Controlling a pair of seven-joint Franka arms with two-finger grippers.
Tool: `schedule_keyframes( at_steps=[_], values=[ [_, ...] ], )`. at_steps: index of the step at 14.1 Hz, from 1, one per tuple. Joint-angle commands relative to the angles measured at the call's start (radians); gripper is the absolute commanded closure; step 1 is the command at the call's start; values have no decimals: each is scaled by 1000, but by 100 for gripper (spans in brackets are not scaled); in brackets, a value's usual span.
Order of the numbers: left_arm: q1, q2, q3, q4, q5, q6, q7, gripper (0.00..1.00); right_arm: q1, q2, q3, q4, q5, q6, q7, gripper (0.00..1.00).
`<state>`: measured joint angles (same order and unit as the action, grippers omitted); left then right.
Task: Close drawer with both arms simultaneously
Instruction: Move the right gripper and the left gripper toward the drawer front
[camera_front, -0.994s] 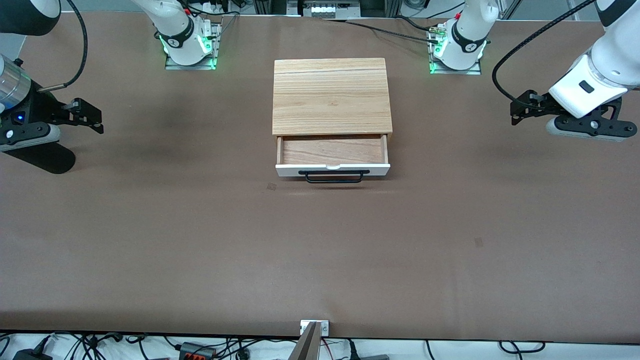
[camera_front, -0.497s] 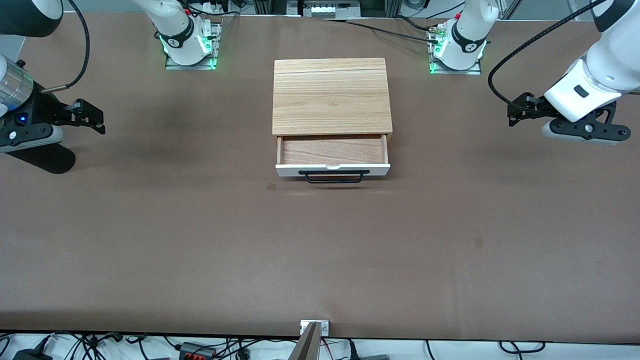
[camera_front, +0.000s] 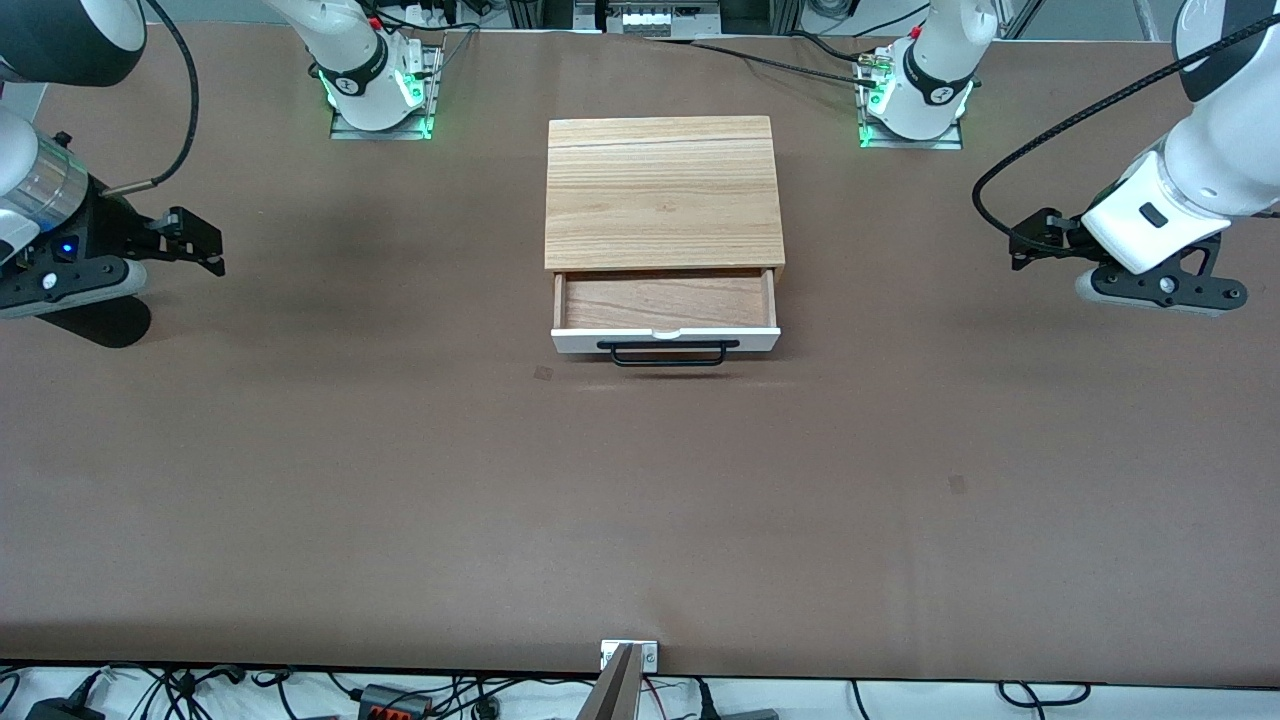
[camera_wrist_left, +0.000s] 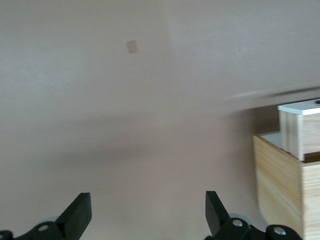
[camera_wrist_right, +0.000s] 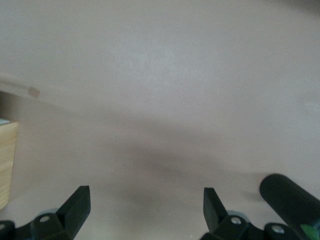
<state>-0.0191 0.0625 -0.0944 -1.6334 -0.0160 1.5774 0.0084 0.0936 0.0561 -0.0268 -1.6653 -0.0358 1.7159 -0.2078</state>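
While the drawer sits open, left gripper and right gripper hover spread at opposite desk ends; closing hasn't begun.

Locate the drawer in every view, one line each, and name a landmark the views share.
Front view: the drawer sticks out open from under the cabinet, mid-table, on the side nearer the camera.
Left wrist view: its white front and side wall show at the picture's edge, jutting from the cabinet.
Right wrist view: not clearly in it; only a wooden corner shows.
Shared landmark: the light-wood cabinet.

High front camera, two wrist cameras
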Motion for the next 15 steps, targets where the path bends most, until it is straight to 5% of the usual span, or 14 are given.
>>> schedule_keyframes(
  at_steps=[1, 5, 9, 15],
  values=[
    [7, 78, -4, 35, -115, 19, 1, 0, 37, 79, 1, 56, 25, 11, 10, 0],
    [-18, 161, -7, 23, -226, 180, 1, 0, 43, 178, 1, 93, 175, 28, 8, 0],
    [-87, 281, -7, 17, -308, 407, -1, 0, 69, 292, 2, 93, 383, 181, -5, 0],
    [-179, 376, -7, -32, -469, 675, -10, 0, 167, 476, 4, 133, 545, 329, -8, 0]
  ],
)
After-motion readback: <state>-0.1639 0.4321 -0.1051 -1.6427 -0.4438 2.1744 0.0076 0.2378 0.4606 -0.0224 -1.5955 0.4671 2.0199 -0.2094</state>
